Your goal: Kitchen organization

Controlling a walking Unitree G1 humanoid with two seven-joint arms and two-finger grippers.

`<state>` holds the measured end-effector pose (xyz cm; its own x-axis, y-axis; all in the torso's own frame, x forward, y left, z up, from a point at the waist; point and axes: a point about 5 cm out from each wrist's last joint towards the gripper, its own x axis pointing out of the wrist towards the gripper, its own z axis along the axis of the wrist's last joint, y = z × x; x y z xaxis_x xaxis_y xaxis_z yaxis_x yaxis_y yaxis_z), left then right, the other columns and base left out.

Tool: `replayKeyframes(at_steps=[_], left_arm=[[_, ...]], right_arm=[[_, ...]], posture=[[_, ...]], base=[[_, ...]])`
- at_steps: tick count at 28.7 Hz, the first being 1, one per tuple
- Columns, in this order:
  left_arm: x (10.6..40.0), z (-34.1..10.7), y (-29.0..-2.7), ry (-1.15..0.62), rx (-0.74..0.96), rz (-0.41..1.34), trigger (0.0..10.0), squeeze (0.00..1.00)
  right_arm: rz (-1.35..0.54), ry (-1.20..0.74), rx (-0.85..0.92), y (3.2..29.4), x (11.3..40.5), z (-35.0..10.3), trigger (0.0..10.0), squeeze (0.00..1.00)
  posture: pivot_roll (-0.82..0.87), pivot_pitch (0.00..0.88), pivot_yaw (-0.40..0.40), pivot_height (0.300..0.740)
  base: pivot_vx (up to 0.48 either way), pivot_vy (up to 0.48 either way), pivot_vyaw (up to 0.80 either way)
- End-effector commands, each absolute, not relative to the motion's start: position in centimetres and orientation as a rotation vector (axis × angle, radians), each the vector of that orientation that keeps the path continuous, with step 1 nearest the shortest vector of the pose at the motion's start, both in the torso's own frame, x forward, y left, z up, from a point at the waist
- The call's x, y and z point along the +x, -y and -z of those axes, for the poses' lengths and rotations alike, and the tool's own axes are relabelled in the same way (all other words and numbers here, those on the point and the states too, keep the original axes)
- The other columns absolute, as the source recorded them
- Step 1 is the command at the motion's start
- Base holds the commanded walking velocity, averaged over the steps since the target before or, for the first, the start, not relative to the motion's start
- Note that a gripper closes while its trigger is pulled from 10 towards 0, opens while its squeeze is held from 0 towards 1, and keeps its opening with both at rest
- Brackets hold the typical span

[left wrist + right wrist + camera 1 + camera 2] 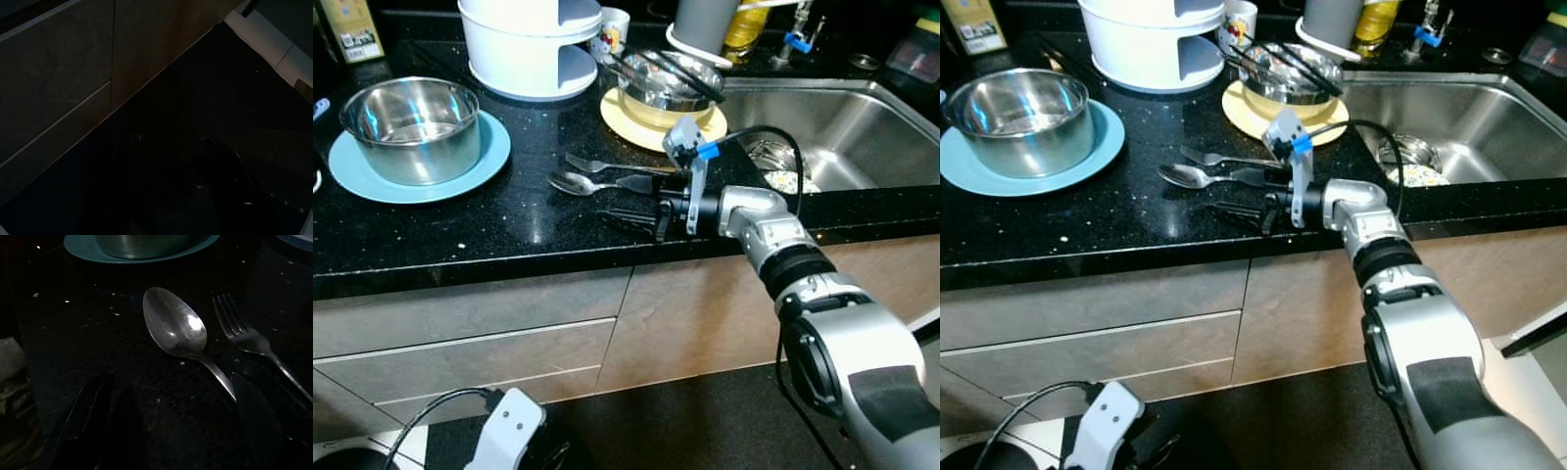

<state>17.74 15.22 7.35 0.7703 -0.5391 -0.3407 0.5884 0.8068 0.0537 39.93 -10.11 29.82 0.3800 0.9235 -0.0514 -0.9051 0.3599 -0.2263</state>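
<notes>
1. The black counter (529, 220) runs the width of the scene, with drawers below its front edge and a steel sink (862, 127) sunk into its right end.
2. A white tiered container (530, 44) stands at the back edge, near the middle.
3. A steel pot (411, 127) sits on a blue plate (489, 157) toward the counter's left end.
4. A steel bowl (671, 83) holding dark utensils rests on a yellow plate (622, 117), just beside the sink's left rim.
5. The right gripper (628, 203) reaches in low over the front edge, in front of the yellow plate. Its fingers (90, 406) are spread apart and hold nothing; the spoon's handle passes under the far finger.
6. The spoon (176, 328) lies flat on the counter near the front edge, bowl pointing toward the blue plate.
7. The fork (247, 335) lies just beside the spoon on its far side, roughly parallel.
8. The left gripper (215, 166) hangs idle in shadow by the drawers; whether its fingers are spread cannot be told.
</notes>
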Motion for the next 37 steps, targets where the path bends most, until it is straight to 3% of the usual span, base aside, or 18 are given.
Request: replayKeyframes(at_steps=[1,18,26,37], left_arm=[[17.0,-7.0,-15.2,-0.358,0.157,0.632,10.0,0.0],[16.3,-7.5,-15.1,-0.375,0.16,0.656,10.0,0.0],[16.3,-7.5,-15.2,-0.389,0.165,0.665,10.0,0.0],[16.3,-7.5,-15.2,-0.399,0.162,0.683,10.0,0.0]], right_arm=[[-1.166,0.07,-0.256,10.3,40.0,-29.5,10.0,0.0],[-1.058,0.125,-0.271,11.3,40.5,-31.9,10.0,0.0],[-0.982,-0.052,-0.349,12.0,40.9,-29.5,10.0,0.0],[-1.05,-0.145,-0.397,11.9,40.6,-28.8,10.0,0.0]], posture=[[0.07,0.288,-0.16,0.74],[0.08,0.282,-0.16,0.74],[0.09,0.279,-0.152,0.74],[0.09,0.271,-0.145,0.74]], base=[[0.0,0.0,0.0],[0.0,0.0,0.0],[0.0,0.0,0.0],[0.0,0.0,0.0]])
